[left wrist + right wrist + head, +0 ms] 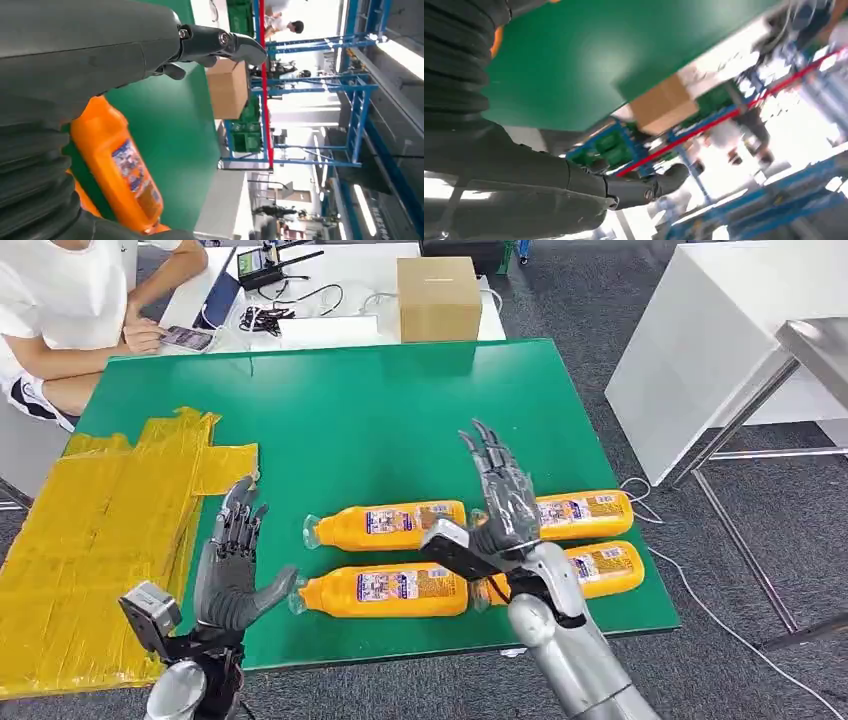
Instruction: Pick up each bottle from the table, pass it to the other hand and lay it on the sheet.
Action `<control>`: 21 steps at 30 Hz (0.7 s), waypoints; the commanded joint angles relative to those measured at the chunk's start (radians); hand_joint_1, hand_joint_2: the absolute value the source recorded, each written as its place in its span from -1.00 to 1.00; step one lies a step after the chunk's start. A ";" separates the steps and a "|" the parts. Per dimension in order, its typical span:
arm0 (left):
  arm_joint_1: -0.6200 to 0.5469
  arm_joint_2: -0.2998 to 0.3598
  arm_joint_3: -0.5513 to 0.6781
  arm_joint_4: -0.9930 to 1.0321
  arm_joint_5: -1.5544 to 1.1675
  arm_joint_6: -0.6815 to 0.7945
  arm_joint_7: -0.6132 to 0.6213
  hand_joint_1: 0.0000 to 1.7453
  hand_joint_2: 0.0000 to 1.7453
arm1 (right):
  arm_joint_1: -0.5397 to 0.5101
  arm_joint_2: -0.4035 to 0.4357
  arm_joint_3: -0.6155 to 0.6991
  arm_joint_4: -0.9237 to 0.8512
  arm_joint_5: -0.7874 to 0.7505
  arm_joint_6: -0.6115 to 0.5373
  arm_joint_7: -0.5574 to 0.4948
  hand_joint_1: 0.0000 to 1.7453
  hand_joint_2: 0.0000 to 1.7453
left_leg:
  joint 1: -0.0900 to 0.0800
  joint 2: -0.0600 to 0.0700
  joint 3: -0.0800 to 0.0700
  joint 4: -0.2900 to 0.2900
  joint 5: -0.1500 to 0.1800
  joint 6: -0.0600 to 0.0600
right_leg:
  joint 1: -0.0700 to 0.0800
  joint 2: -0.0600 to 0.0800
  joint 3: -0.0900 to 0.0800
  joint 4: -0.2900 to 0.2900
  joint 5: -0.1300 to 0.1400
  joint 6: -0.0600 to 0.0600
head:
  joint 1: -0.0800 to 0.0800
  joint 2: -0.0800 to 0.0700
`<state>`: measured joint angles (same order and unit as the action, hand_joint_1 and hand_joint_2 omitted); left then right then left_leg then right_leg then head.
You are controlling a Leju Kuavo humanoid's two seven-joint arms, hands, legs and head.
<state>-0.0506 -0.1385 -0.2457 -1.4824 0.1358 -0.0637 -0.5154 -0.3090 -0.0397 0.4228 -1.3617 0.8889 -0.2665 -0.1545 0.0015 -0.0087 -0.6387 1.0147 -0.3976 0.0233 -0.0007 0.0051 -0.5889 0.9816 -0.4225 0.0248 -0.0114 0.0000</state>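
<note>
From the head view I see four orange bottles lying on their sides on the green desk [380, 400], in two rows near its front edge. The near-left bottle [385, 592] lies with its cap pointing left, and the far-left bottle [390, 525] lies just behind it. The far-right bottle [585, 513] and the near-right bottle [605, 570] are partly hidden behind my right arm.

My left robot hand [232, 565] is spread, holding nothing, thumb reaching toward the cap of the near-left bottle; I cannot tell whether it touches. It hovers between that bottle and the yellow sheet [100, 530], which covers the desk's left side.

My right robot hand [498, 495] is raised above the gap between the left and right bottles, fingers apart and extended forward, holding nothing.

At the far edge stand a cardboard box [438, 298] and a seated person [60, 310] with a phone [187, 337].
</note>
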 commanded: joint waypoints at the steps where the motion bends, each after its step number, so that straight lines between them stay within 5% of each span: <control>1: -0.122 -0.006 -0.009 0.164 0.015 -0.020 0.007 -1.00 1.00 | -0.289 0.021 0.247 0.412 0.072 0.099 -0.005 -1.00 1.00 | 0.000 0.004 0.006 -0.002 0.000 -0.002 | 0.000 0.003 0.005 -0.002 0.001 -0.001 | 0.000 0.000; 7: -0.167 -0.012 -0.042 0.219 0.025 -0.026 0.012 -1.00 1.00 | -0.367 0.088 0.359 0.632 0.113 0.113 -0.023 -1.00 1.00 | 0.000 0.002 0.005 -0.001 0.002 -0.001 | 0.000 0.001 0.004 -0.001 0.002 -0.002 | 0.000 0.000; 15: -0.166 -0.009 -0.045 0.221 0.028 -0.026 0.012 -1.00 1.00 | -0.373 0.089 0.365 0.657 0.106 0.097 -0.031 -1.00 1.00 | 0.000 0.001 0.005 0.000 0.001 -0.001 | 0.000 0.000 0.004 0.000 0.001 -0.001 | 0.000 0.000; 21: -0.192 -0.015 -0.072 0.252 0.044 -0.023 0.017 -1.00 1.00 | -0.434 0.138 0.337 0.898 0.081 0.082 0.040 -1.00 1.00 | 0.000 -0.001 0.003 -0.001 0.002 -0.001 | 0.000 -0.001 0.003 -0.001 0.002 -0.002 | 0.000 0.000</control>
<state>-0.1749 -0.1629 -0.2735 -1.3336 0.1644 -0.0893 -0.5062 -0.6264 0.0492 0.7355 -0.7968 0.9983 -0.1698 -0.1575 0.0014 -0.0096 -0.6390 1.0148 -0.3947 0.0232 -0.0007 0.0049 -0.5893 0.9818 -0.4202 0.0232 -0.0114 0.0000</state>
